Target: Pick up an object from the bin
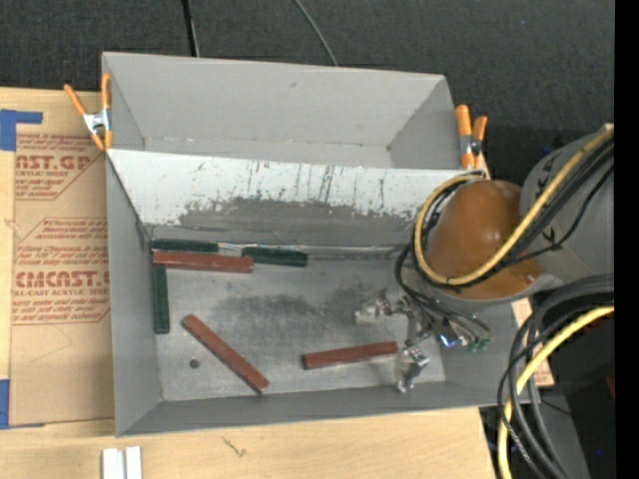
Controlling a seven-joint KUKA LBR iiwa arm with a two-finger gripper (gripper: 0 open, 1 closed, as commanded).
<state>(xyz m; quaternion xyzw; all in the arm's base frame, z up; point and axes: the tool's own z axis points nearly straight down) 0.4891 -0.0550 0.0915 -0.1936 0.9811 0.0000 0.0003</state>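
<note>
A flat reddish-brown stick [347, 355] lies on the floor of the grey metal bin [300, 128], front right. Its right end sits between the fingers of the two-finger gripper [389, 345], which stand apart, not clamped. A grip so near the tip may let the stick pivot or slip out

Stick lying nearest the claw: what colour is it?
The stick is reddish-brown, seen best in the camera view.

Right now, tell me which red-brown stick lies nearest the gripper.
The red-brown stick at the front right, its right end beside the gripper. The slanted stick and the back-wall stick lie farther left.
</note>
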